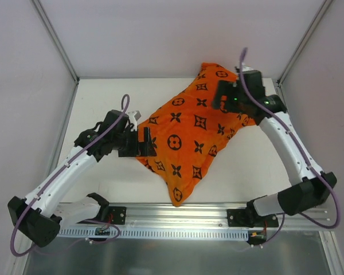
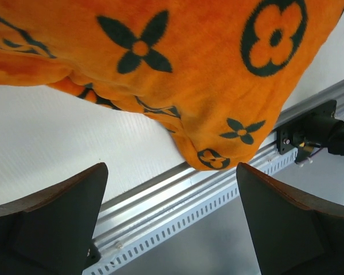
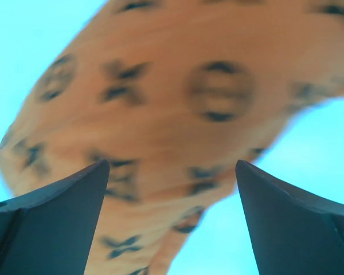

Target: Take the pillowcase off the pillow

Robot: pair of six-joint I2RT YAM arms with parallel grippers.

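Observation:
The orange pillowcase (image 1: pixel 189 132) with black flower and circle motifs lies diagonally across the table, fully covering the pillow, so no white cushion shows. My left gripper (image 1: pixel 144 143) is open at its left edge; in the left wrist view the pillowcase (image 2: pixel 178 69) fills the top, beyond the open fingers (image 2: pixel 57 217). My right gripper (image 1: pixel 222 95) is open above the pillowcase's far right part; the right wrist view shows the blurred orange fabric (image 3: pixel 178 114) just beyond its open fingers (image 3: pixel 292 217).
The white table (image 1: pixel 103 103) is bounded by grey walls and corner posts. A slotted aluminium rail (image 1: pixel 178 215) with the arm bases runs along the near edge, and it shows in the left wrist view (image 2: pixel 206 195) just past the pillowcase's near corner.

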